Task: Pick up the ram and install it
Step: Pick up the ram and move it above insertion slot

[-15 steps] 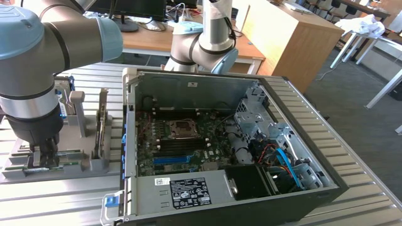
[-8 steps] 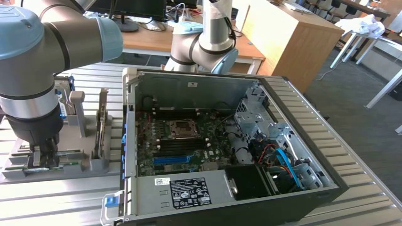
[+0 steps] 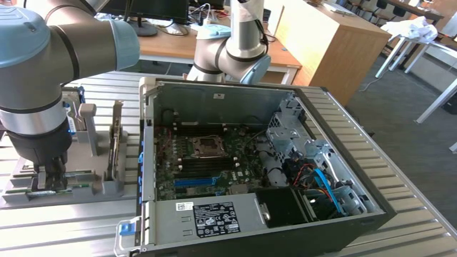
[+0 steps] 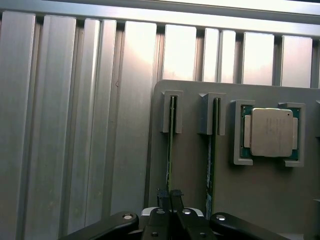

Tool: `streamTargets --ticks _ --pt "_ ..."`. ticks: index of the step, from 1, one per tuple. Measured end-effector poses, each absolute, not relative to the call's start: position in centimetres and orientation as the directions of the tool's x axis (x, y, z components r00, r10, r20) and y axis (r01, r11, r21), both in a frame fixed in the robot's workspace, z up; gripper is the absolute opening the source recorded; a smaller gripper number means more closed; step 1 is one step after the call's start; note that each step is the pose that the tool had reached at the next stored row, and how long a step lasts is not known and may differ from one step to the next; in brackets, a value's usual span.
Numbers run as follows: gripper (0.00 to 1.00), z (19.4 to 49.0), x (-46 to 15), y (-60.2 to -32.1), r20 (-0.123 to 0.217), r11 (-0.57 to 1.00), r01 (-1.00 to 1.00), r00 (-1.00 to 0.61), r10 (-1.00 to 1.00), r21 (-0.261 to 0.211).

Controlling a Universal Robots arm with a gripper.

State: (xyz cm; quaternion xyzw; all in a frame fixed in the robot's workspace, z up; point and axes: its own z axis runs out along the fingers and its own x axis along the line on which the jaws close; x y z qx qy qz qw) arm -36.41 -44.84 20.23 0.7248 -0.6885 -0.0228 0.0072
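Two green ram sticks stand on edge in slots of a grey holder (image 4: 192, 165). My gripper (image 4: 169, 196) is shut on the middle of one ram stick (image 4: 170, 145), which still sits in its slot. The other ram stick (image 4: 212, 150) stands beside it, untouched. In the exterior view my gripper (image 3: 55, 179) reaches straight down onto the holder (image 3: 107, 187) at the exterior view's left, with the second ram stick just behind it.
An open computer case (image 3: 214, 101) lies at the centre, its motherboard (image 3: 207, 160) exposed with dark memory slots below the processor socket. A square silver processor (image 4: 271, 131) rests in the holder beside the sticks. Another arm (image 3: 239, 48) stands behind the case. The table is ribbed metal (image 4: 75, 125).
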Motion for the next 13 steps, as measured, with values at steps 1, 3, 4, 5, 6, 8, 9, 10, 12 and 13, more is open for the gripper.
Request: streamTargets --ticks 1,3,4,5,6,8,9,10,12,13 --pt "0.11 20.23 -36.40 -44.84 -0.023 -0.050 -0.998 0.049 -0.999 0.042" --pt "0.11 20.22 -36.40 -44.83 -0.023 -0.045 -0.998 0.044 -0.999 0.042" --pt "0.11 20.22 -36.40 -44.83 -0.023 -0.043 -0.998 0.042 -0.999 0.042" --pt "0.11 20.22 -36.40 -44.83 -0.023 -0.040 -0.998 0.039 -0.999 0.042" --pt "0.11 20.22 -36.41 -44.83 -0.023 -0.037 -0.998 0.036 -0.999 0.042" --pt "0.11 20.22 -36.41 -44.83 -0.023 -0.031 -0.999 0.030 -0.999 0.042" --pt "0.11 20.22 -36.41 -44.84 -0.023 -0.027 -0.999 0.026 -0.999 0.042" --pt "0.11 20.22 -36.41 -44.84 -0.023 -0.023 -0.999 0.022 -0.999 0.042" --pt "0.11 20.22 -36.41 -44.84 -0.023 -0.014 -0.999 0.013 -1.000 0.042" --pt "0.11 20.21 -36.41 -44.84 -0.023 -0.012 -0.999 0.011 -1.000 0.042"
